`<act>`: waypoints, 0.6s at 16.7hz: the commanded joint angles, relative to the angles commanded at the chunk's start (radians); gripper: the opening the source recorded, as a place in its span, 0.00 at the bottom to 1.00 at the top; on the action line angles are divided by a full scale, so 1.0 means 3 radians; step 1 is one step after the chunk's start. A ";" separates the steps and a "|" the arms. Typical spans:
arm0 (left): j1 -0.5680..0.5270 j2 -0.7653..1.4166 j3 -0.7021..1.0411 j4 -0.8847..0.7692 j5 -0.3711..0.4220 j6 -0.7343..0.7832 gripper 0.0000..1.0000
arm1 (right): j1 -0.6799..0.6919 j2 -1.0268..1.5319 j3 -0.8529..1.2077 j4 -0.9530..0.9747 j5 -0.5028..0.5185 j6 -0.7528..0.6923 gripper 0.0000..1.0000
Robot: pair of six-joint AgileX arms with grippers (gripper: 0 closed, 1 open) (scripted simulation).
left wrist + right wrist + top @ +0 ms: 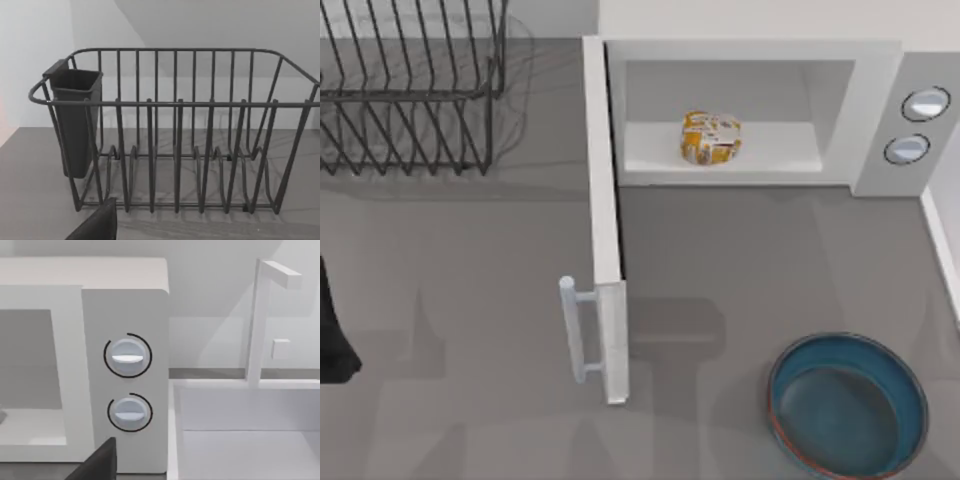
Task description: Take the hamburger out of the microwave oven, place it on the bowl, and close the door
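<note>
The microwave oven (875, 120) stands at the back of the table with its cavity open. On the pale cavity floor lies the hamburger (711, 138), a small white and orange bundle. The door (607, 250) is swung fully open toward the front, its bar handle (575, 330) facing left. At the front right sits the teal bowl (847, 403), with nothing in it. My left arm (332, 335) is parked at the table's left edge. A dark part of my left gripper (95, 225) faces the wire rack. A dark part of my right gripper (97, 462) hangs before the oven's two knobs (127, 355).
A black wire rack (410, 90) stands at the back left, with a dark cup (75, 120) hooked on one end. A white basin with an upright post (260, 325) lies right of the oven. Open grey tabletop stretches between door and bowl.
</note>
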 joint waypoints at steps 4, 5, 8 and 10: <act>0.0000 0.0000 0.0000 0.0000 0.0000 0.0000 1.00 | 0.0000 0.0000 0.0000 0.0000 0.0000 0.0000 1.00; 0.0000 0.0000 0.0000 0.0000 0.0000 0.0000 1.00 | 0.0000 0.0000 0.0000 0.0000 0.0000 0.0000 1.00; 0.0000 0.0000 0.0000 0.0000 0.0000 0.0000 1.00 | 0.0000 0.0000 0.0000 0.0000 0.0000 0.0000 1.00; 0.0000 0.0000 0.0000 0.0000 0.0000 0.0000 1.00 | 0.0007 0.0031 0.0016 0.0010 0.0007 0.0003 1.00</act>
